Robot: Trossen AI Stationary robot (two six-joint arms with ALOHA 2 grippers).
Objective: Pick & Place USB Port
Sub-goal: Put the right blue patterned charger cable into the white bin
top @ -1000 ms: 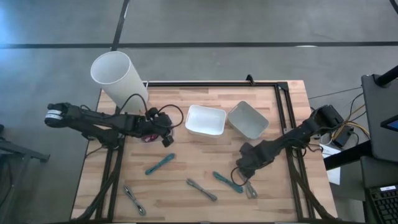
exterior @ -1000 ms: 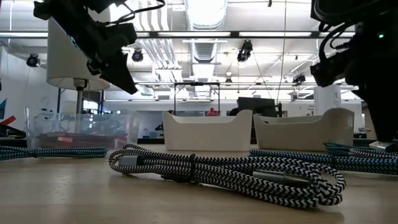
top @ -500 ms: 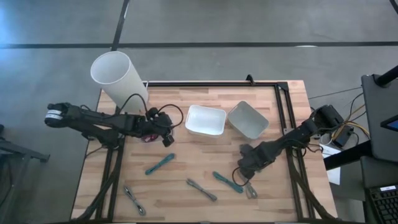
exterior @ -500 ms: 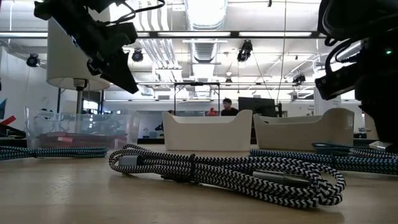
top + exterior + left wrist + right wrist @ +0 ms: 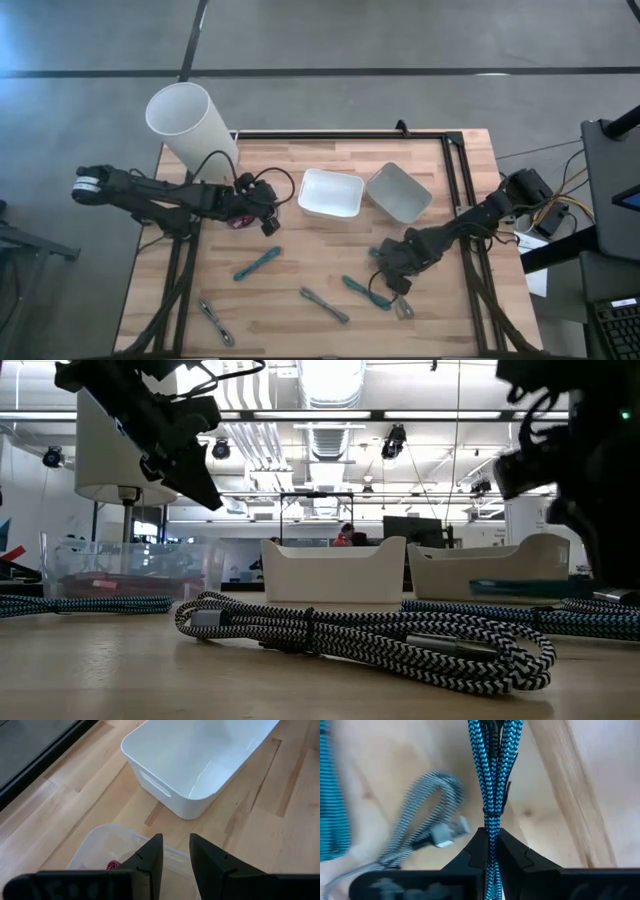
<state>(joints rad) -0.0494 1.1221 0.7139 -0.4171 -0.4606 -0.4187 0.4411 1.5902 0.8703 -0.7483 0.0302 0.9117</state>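
Observation:
Several bundled USB cables lie on the wooden table. My right gripper [image 5: 390,272] points down at the table's right, shut on a teal braided cable bundle [image 5: 492,780]. In the high view only one end of it [image 5: 374,253] shows past the gripper. In the low view it is a level teal strip [image 5: 520,588]. Another teal cable [image 5: 365,290] and a grey one [image 5: 403,305] lie beside it. My left gripper [image 5: 175,855] hangs open over a clear container [image 5: 100,850] at the left, holding nothing. My right gripper pinches the teal bundle [image 5: 492,832] between its two fingers, just short of the black tie [image 5: 492,812] around its strands. The fingers come from above and point down. The bundle runs on level past the fingertips, raised above the cables on the table.
Two white bins [image 5: 331,193] [image 5: 399,192] stand at the far middle, and a white cylinder [image 5: 190,125] at the far left corner. A teal cable [image 5: 257,263] and two grey ones [image 5: 324,305] [image 5: 215,320] lie toward the near edge. The clear container holds something red [image 5: 237,220].
My right gripper has rolled about its own axis and taken hold of the teal bundle. One end of the bundle now shows beside the gripper in the high view, and in the low view the teal strip stands higher in front of the right bin.

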